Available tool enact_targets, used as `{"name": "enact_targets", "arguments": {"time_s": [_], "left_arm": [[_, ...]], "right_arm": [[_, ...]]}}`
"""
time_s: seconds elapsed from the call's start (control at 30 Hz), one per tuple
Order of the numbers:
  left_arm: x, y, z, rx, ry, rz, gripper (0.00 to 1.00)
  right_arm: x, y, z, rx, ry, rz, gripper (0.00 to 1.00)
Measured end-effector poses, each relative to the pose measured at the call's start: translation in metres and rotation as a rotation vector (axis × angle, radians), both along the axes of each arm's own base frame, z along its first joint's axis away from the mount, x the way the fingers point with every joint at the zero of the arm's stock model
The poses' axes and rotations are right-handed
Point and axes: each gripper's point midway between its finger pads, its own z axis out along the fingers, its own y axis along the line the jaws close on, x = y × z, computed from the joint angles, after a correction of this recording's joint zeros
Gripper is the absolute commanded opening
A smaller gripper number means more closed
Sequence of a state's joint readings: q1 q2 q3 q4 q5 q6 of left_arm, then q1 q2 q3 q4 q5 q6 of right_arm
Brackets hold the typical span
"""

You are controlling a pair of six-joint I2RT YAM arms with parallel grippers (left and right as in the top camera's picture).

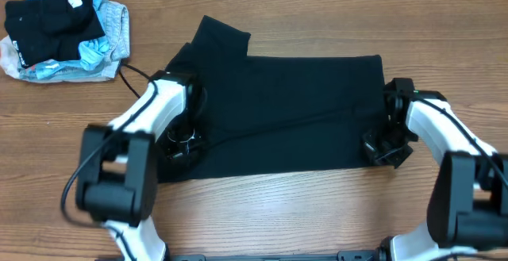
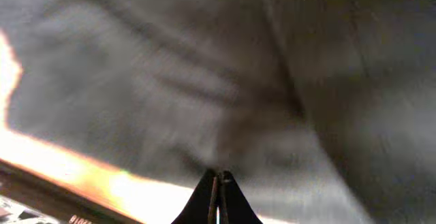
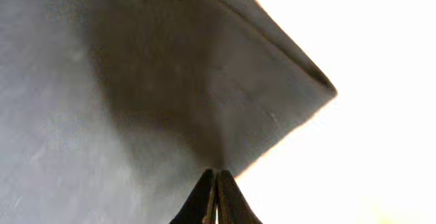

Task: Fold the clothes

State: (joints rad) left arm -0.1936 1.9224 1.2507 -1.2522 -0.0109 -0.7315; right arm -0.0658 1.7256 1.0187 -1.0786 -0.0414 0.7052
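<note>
Black garment (image 1: 294, 110) lies spread flat across the middle of the table (image 1: 317, 213). Left gripper (image 1: 181, 142) sits at its eight o'clock edge, jaws together, seemingly pinching fabric, though that wrist view is blurred. Right gripper (image 1: 382, 146) at four o'clock is clamped on the corner. A spare clothes pile (image 1: 63, 27) lies at ten o'clock.

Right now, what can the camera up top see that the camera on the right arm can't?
Only the overhead view shows the whole black garment spread on the wooden table, the left arm at its left side, and a pile of other clothes in the far left corner. Only the right wrist view shows, up close, the right jaws pinched shut on the cloth, and a pointed corner of the fabric. Both show the black garment with the right jaws at its edge.
</note>
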Motion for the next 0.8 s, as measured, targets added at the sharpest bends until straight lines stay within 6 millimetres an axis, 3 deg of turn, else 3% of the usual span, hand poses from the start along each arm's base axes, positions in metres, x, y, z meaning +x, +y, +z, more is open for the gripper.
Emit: {"name": "enact_targets", "arguments": {"time_s": [0.17,0.23,0.27,0.33,0.37,0.4,0.43,0.63,0.7,0.8], "left_arm": [[0.003,0.0,0.056,-0.028,-0.174,0.001,0.04],[0.006,0.0,0.075,-0.042,-0.259,0.0,0.13],[0.01,-0.001,0.084,-0.052,-0.311,-0.006,0.25],[0.026,-0.003,0.101,-0.081,-0.438,-0.039,0.52],[0.036,-0.005,0.109,-0.095,-0.504,-0.054,0.7],[0.047,-0.008,0.118,-0.108,-0.576,-0.076,0.89],[0.056,-0.009,0.125,-0.116,-0.632,-0.092,1.0],[0.124,-0.022,0.178,-0.142,-0.988,-0.248,1.0],[0.144,-0.023,0.198,-0.134,-1.092,-0.292,1.0],[0.18,-0.022,0.23,-0.105,-1.248,-0.361,0.97]], "right_arm": [[-0.003,-0.001,0.041,-0.016,-0.111,-0.004,0.04],[-0.003,-0.002,0.06,-0.024,-0.176,0.006,0.08],[-0.001,-0.002,0.072,-0.027,-0.229,0.016,0.27],[0.006,-0.003,0.093,-0.034,-0.328,0.054,0.94],[0.014,-0.003,0.106,-0.04,-0.39,0.076,1.0],[0.023,-0.004,0.122,-0.049,-0.461,0.098,1.0],[0.033,-0.005,0.137,-0.059,-0.527,0.115,1.0],[0.076,-0.007,0.223,-0.11,-0.832,0.186,1.0],[0.087,-0.003,0.238,-0.106,-0.903,0.233,1.0],[0.092,0.004,0.24,-0.08,-0.928,0.291,1.0]]}}
